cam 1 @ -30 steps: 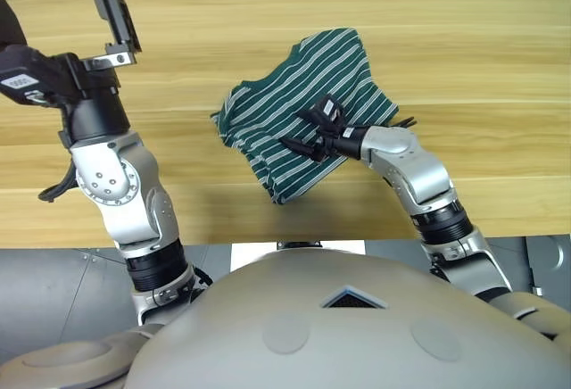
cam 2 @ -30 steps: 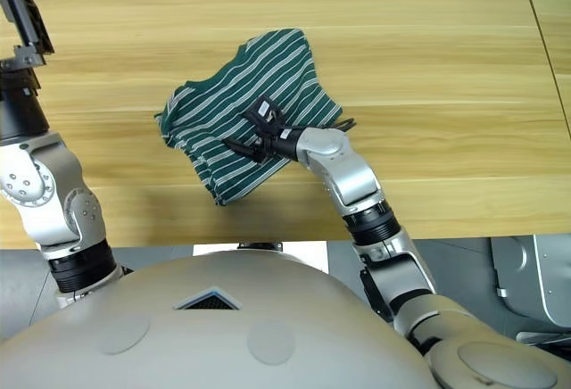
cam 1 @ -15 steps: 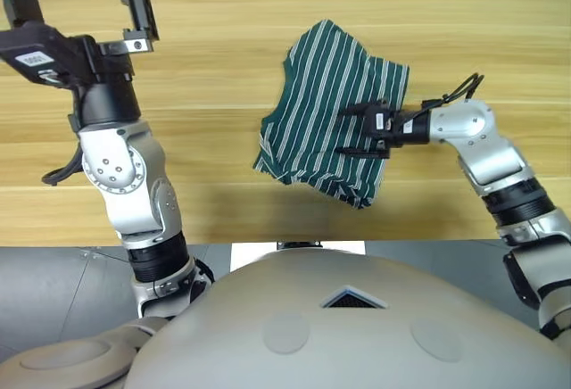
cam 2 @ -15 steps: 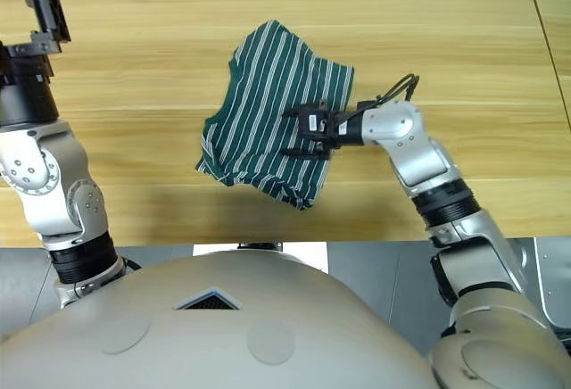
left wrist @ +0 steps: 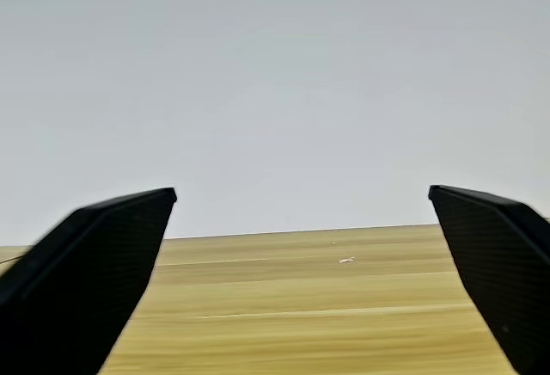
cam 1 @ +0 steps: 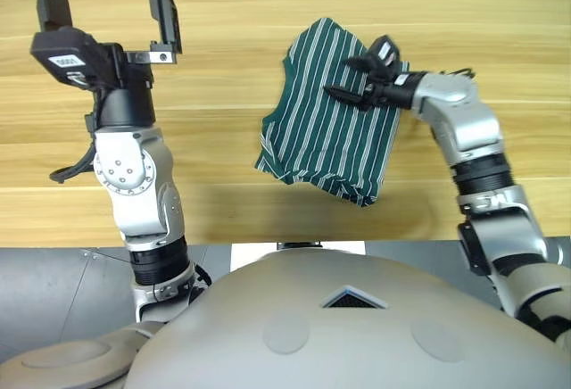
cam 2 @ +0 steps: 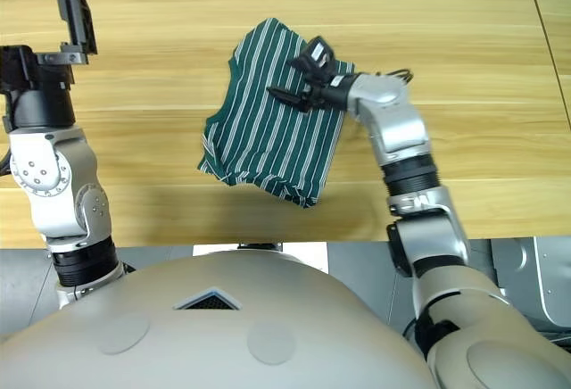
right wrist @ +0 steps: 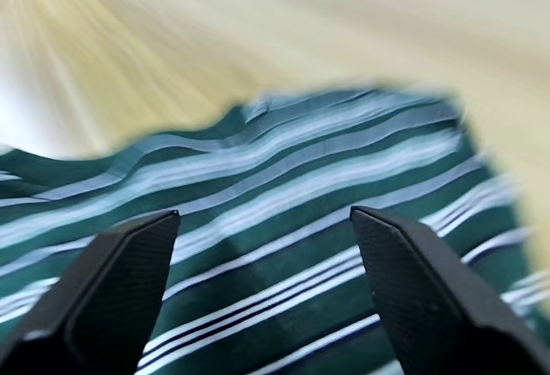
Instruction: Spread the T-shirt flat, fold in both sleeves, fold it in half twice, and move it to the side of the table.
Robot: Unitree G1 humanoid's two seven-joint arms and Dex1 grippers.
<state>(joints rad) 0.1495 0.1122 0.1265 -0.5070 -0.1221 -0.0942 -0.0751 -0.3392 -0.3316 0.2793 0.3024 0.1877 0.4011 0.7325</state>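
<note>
The T-shirt (cam 1: 326, 130) lay on the table (cam 1: 223, 14) spread out. It sat right of the table's middle, close to the near edge and skewed to it, with a sleeve sticking out at the far side. My right gripper (cam 1: 343, 77) hung over the part of the shirt farthest from the table's near edge, its fingers spread with nothing between them; I could not tell whether they touched the cloth. My left gripper (cam 1: 105, 1) was raised above the table's left half, wide open and empty. I judged the spreading, the sleeve folds and both halvings not yet done. The shift to the table's side was still to do as well.
</note>
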